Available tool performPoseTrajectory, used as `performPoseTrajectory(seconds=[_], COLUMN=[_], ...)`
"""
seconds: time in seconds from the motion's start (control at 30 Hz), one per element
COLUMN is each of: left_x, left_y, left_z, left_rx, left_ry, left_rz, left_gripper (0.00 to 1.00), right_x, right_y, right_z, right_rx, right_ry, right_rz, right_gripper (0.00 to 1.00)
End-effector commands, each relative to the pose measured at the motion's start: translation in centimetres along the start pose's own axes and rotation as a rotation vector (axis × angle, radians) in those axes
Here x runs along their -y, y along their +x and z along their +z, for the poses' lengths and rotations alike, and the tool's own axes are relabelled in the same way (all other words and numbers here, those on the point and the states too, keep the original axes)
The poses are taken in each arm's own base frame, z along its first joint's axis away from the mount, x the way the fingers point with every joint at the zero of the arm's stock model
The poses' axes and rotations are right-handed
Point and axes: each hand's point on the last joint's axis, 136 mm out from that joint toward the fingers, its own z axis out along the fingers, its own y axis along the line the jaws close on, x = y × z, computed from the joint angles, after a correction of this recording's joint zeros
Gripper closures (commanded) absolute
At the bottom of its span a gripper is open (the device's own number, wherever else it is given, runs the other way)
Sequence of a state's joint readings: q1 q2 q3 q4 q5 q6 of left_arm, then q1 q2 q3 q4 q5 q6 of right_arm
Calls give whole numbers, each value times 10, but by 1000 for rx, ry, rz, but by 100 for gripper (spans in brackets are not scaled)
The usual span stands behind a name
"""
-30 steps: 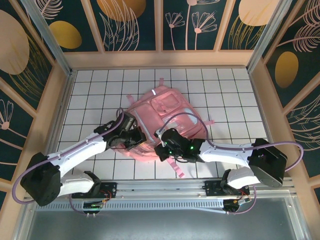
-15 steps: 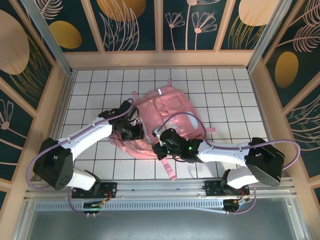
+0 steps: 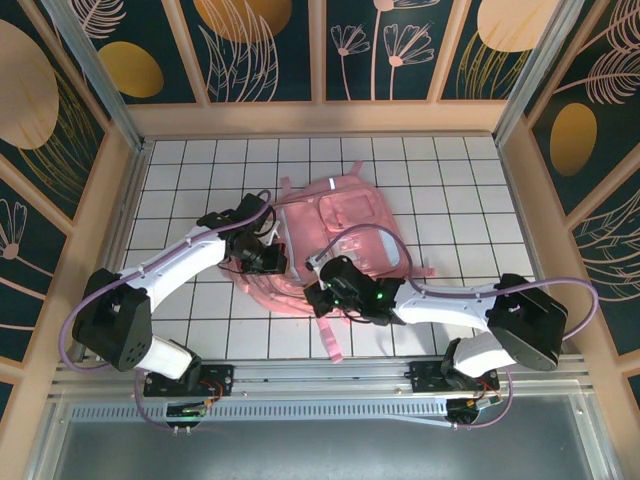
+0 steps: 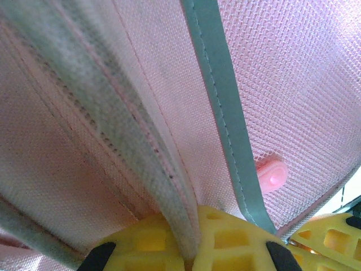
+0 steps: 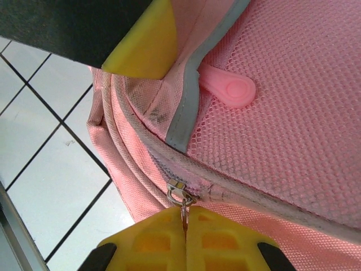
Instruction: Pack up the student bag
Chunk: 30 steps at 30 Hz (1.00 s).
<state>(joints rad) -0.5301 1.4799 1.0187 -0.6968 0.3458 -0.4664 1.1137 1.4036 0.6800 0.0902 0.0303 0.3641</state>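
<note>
The student bag (image 3: 345, 225), a soft pink backpack with grey reflective strips, lies flat mid-table. My left gripper (image 3: 268, 262) is at its left edge. In the left wrist view that gripper (image 4: 192, 248) is shut on a raised seam fold of the bag (image 4: 113, 113), beside a grey strip (image 4: 223, 113) and a pink rubber pull tab (image 4: 271, 176). My right gripper (image 3: 318, 298) is at the bag's near edge. There it (image 5: 186, 226) is shut on the metal zipper pull (image 5: 181, 195) of the bag's main zip. The zip looks closed.
A loose pink strap (image 3: 333, 345) trails from the bag toward the near rail (image 3: 320, 372), and another strap end (image 3: 425, 270) lies to the right. Wooden walls (image 3: 130, 200) border the white tiled table (image 3: 200, 330). The left gripper's yellow finger (image 5: 144, 48) is close above the right one.
The left gripper has moved away from the near edge and slightly left with the fabric in it. The bag has shifted and turned with it, and the loose strap swung left. Both grips held.
</note>
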Motion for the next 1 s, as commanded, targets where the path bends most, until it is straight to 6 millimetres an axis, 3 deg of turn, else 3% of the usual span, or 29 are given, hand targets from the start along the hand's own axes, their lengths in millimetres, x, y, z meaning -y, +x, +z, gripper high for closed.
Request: performPoseTrajectory(seconds=[0.0,0.07,0.33,0.6,0.8,0.83,0.9,0.93,0.97], left_x=[-50,-51,-31,-10,-4,-2,-2,-6,-10], left_y=[-28,-30,-30,-27,-25,-25,-19,-18,-19], left_z=[-14,-15,-15,-14,-21,-21,-19,-23,-27], left_rx=[133,124,104,114,130,133,123,133,149], left_ry=[-203,-219,-110,27,69,87,97,76,44], left_rz=[17,17,-73,-158,-211,-222,-232,-234,-228], left_gripper=[100,100,100,100,99,88,54,43,38], right_x=[44,54,41,18,12,25,57,76,89], right_y=[57,59,47,5,-19,-18,-13,-11,-9], right_z=[-11,-12,-24,-46,-30,-25,-23,-28,-33], right_rx=[-202,-211,-182,-93,-91,-106,-123,-114,-100], right_ry=[152,180,96,-58,-92,-26,99,164,206], right_rz=[12,45,42,102,243,299,414,479,524], right_gripper=[94,89,69,65,52,51,49,49,48])
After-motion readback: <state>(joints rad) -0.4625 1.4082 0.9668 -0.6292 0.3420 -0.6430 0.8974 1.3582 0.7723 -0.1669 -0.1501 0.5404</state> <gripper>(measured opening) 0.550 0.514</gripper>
